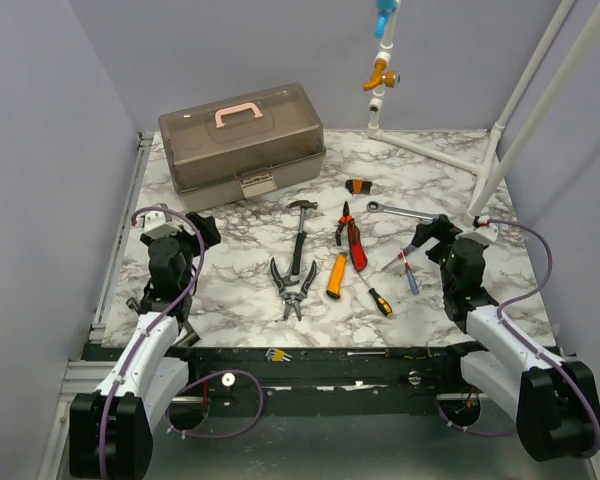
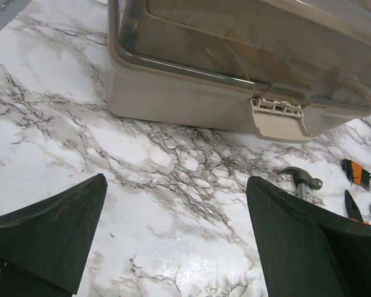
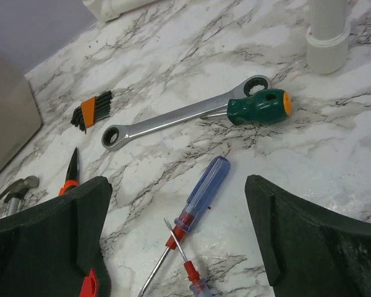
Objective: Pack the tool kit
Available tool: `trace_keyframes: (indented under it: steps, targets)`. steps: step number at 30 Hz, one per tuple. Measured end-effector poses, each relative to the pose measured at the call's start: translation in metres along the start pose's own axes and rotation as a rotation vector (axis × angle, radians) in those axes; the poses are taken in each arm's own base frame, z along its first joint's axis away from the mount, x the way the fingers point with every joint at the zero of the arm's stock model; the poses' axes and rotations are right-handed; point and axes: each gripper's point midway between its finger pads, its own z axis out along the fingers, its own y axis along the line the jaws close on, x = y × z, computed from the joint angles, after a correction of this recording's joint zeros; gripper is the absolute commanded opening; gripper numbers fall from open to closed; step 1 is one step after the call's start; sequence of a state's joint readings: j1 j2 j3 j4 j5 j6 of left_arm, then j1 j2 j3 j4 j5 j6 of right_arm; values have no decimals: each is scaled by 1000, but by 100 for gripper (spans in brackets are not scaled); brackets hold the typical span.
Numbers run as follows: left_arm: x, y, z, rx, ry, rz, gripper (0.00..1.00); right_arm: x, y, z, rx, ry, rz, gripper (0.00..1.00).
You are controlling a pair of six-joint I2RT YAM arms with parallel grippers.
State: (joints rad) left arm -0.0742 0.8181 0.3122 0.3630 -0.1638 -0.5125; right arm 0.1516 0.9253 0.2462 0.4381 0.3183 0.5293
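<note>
The tool kit is a translucent grey-brown box [image 1: 242, 145] with a pink handle, its lid down and its latch [image 2: 278, 117] open. It stands at the back left. Loose tools lie mid-table: hammer [image 1: 300, 232], grey pliers [image 1: 292, 285], orange knife [image 1: 336, 275], red pliers [image 1: 352, 238], black-and-yellow screwdriver [image 1: 377, 297], ratchet wrench [image 3: 179, 116], hex keys [image 3: 93, 111]. My left gripper [image 2: 176, 235] is open above bare marble in front of the box. My right gripper [image 3: 176, 241] is open over a blue screwdriver [image 3: 201, 198], crossed by a smaller one [image 3: 185, 260].
A green-handled driver [image 3: 260, 106] lies by the wrench's far end. White pipe legs [image 1: 500, 130] stand at the back right, with a foot [image 3: 326, 37] close to the wrench. A second hex key set [image 1: 277, 354] rests on the frame below the table's front edge.
</note>
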Motion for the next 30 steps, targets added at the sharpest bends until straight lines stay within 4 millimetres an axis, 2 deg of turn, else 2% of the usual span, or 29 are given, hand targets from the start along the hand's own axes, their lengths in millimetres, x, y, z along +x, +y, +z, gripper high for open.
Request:
trace_keyframes:
  steps: [4, 10, 12, 14, 19, 22, 25, 28, 30]
  targets:
    - [-4, -9, 1, 28, 5, -17, 99, 2, 12, 4, -35, 38, 21, 100]
    - [-20, -35, 3, 115, 21, -52, 98, 2, 52, 15, -159, 122, 107, 100]
    - [-30, -46, 7, 127, 48, -67, 99, 8, 67, 19, -200, 168, 135, 100]
    - [-47, -58, 15, 124, 70, -77, 99, 15, 83, 24, -229, 209, 144, 100]
    - [-118, -90, 47, 87, 67, -66, 98, 25, 152, 34, -349, 276, 128, 100]
    - [-148, -94, 67, 55, 58, -43, 99, 24, 193, 41, -417, 283, 128, 100]
    - [-170, -90, 93, 22, 61, -13, 98, 21, 227, 51, -462, 281, 129, 100]
    - [-180, -79, 126, -3, 83, 17, 99, 15, 262, 66, -503, 268, 135, 100]
    - [-184, -73, 155, -4, 98, 38, 98, 14, 277, 75, -521, 260, 137, 100]
